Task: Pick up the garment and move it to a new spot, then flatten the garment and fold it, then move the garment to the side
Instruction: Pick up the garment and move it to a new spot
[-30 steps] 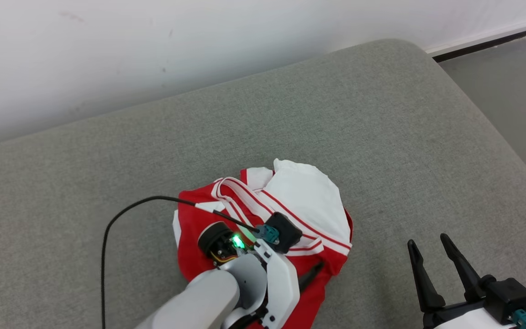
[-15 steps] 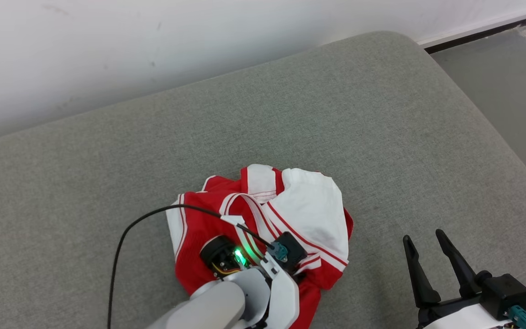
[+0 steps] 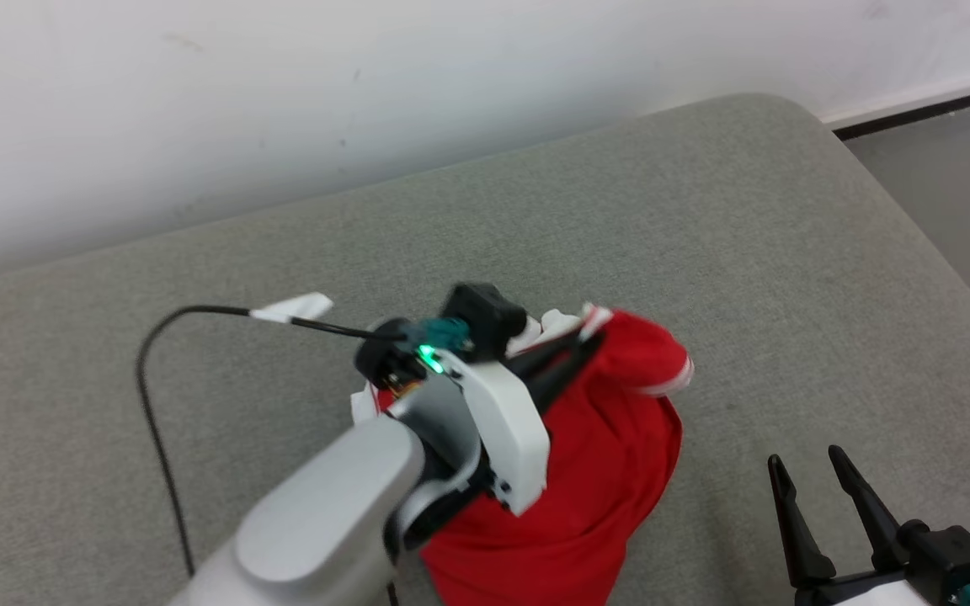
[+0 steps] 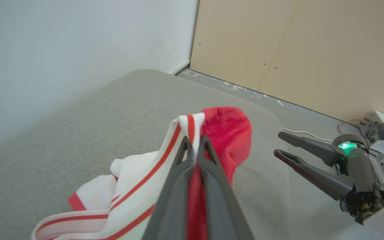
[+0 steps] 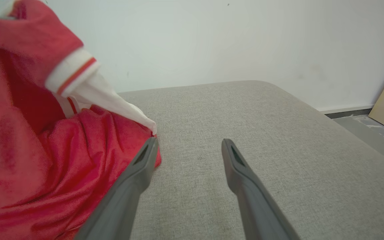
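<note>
The garment (image 3: pixel 611 438) is red with white panels and red-striped white trim. It hangs bunched from my left gripper (image 3: pixel 590 337), which is shut on a striped white edge (image 4: pixel 192 128) and holds it raised above the grey cushion (image 3: pixel 704 210). Red cloth drapes down under the left arm to the cushion. In the left wrist view the two dark fingers (image 4: pixel 212 173) press together around the trim. My right gripper (image 3: pixel 809 467) stands open at the lower right, nothing between its fingers (image 5: pixel 135 176), just right of the hanging red cloth (image 5: pixel 28 150).
The grey cushion ends in a rounded corner at the far right, with grey floor (image 3: pixel 956 185) beyond it. A white wall (image 3: pixel 283 84) runs along the back. A black cable (image 3: pixel 165 353) loops from the left wrist. A tan board (image 4: pixel 295 50) leans by the floor.
My left gripper has shut on the garment's striped edge and lifted it off the cushion, up and away from me. The garment now hangs bunched. The right gripper stays open, low at the right.
</note>
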`<state>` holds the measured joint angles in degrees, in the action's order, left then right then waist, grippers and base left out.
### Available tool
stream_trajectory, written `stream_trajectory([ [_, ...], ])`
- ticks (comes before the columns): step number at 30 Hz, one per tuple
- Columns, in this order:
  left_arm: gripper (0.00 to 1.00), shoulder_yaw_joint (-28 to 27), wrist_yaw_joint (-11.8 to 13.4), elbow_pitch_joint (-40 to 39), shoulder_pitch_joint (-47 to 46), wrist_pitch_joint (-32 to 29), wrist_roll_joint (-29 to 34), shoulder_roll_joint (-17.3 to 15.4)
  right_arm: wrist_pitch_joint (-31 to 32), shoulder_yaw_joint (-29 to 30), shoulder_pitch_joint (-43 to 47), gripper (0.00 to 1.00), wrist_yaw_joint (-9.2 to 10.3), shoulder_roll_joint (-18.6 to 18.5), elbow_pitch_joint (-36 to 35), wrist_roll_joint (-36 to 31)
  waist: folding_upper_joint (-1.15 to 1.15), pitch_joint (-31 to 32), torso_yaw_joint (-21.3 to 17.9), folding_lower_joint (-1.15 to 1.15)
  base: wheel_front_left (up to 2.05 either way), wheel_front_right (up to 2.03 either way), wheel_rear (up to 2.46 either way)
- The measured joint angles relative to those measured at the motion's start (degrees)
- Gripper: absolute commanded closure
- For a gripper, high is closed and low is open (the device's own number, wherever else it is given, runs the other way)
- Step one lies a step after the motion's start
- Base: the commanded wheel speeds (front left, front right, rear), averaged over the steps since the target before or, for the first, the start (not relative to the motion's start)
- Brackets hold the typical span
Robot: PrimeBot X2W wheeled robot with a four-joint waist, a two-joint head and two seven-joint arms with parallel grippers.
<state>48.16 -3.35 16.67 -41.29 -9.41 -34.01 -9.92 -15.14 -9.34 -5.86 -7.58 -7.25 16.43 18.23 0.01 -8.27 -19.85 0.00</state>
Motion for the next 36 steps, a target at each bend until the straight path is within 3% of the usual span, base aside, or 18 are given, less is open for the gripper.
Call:
stream_trajectory([
  [8, 1.0, -11.12, 5.13, -14.19, -2.64, -1.78, -3.14, -10.05, 0.0, 0.18, 1.61, 0.0, 0.0, -0.94, -0.03, -0.26, -0.01, 3.06, 5.04, 0.0, 0.0, 0.0, 0.0],
  [14, 1.0, -20.06, 8.65, -18.67, -3.61, -4.19, -4.99, -19.15, 0.0, 0.08, 2.96, 0.0, 0.0, -1.23, -0.04, -0.41, -0.01, 4.87, 9.51, 0.0, 0.0, 0.0, 0.0],
  [19, 1.0, -25.68, 9.46, -19.75, -4.64, -6.23, -7.1, -25.08, 0.0, 0.11, 3.59, 0.0, 0.0, -1.45, 0.18, -0.38, -0.01, 5.62, 13.52, 0.0, 0.0, 0.0, 0.0],
  [27, 1.0, -31.42, 9.89, -14.51, -9.06, -7.68, -7.82, -32.03, 0.0, -0.97, 3.08, 0.0, 0.0, -1.29, 0.25, -0.37, -0.01, 5.5, 18.62, 0.0, 0.0, 0.0, 0.0],
  [36, 1.0, -34.6, 11.05, -1.15, -7.42, -5.01, -4.78, -39.13, 0.0, -1.52, 2.46, 0.0, 0.0, -1.38, 0.49, -0.3, -0.01, 3.31, 19.68, 0.0, 0.0, 0.0, 0.0],
])
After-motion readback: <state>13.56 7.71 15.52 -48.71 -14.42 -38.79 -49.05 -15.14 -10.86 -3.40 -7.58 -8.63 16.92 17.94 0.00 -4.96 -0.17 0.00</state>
